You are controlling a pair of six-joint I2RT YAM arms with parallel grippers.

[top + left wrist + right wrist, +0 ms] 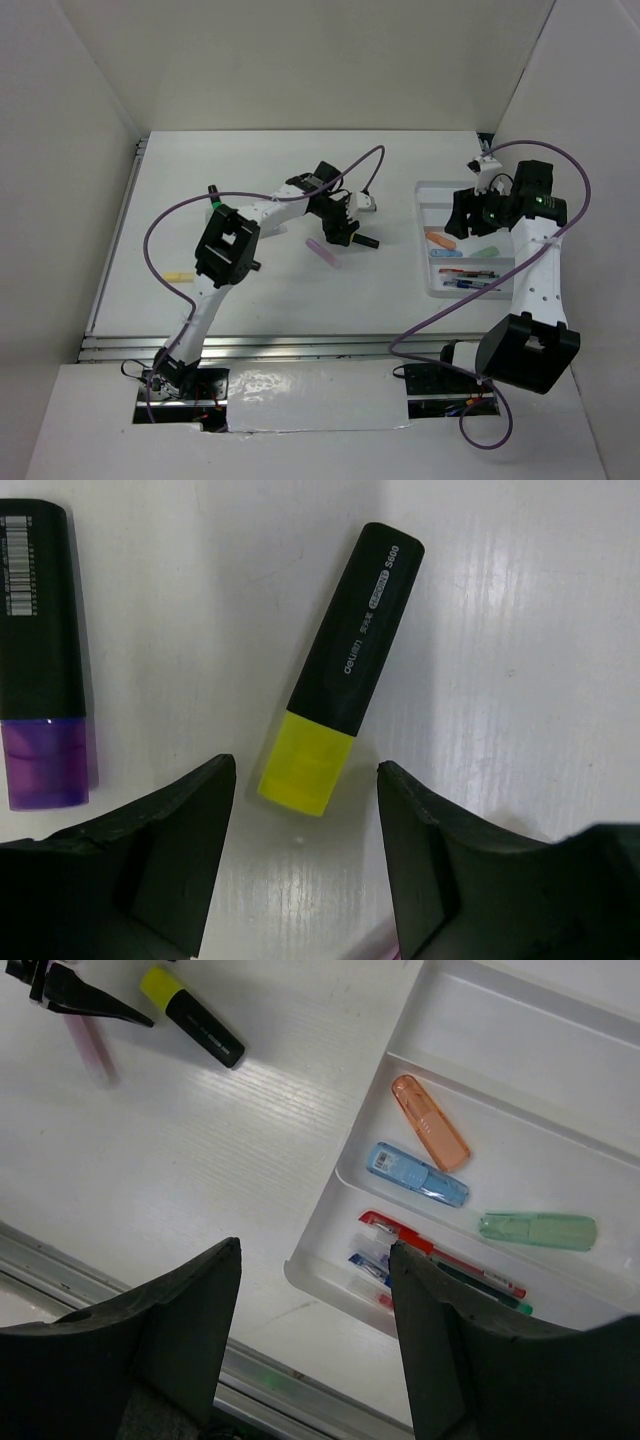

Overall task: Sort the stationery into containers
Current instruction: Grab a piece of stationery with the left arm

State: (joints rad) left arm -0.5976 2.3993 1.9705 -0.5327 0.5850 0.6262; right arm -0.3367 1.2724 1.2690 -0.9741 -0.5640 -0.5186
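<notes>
Pickup is the step: our left gripper (305,768) is down, released astride the yellow-capped highlighter (350,670); next we clench. Right gripper (312,1250) hovers released over the tray (520,1030).

The left tool (305,772) has its fingers spread, with the cap end of the yellow-capped highlighter (350,660) in the mouth of the gap and the body running off toward 1 o'clock. Bare surface (520,630) lies beside it at 3 o'clock. A purple-capped highlighter (40,650) lies at 10 o'clock, with a free strip between the two. From above, a pink marker (323,251) lies near that tool at 7 o'clock. The surface is open from there to the tray (422,235) at 3 o'clock. The right arm (535,280) reaches over the tray from 5 o'clock. Under the open right tool (315,1250), the tray's far compartment is free. An orange marker (430,1122), blue marker (417,1174) and green marker (537,1230) lie close together in the middle one, and thin pens (445,1258) crowd the nearest.
</notes>
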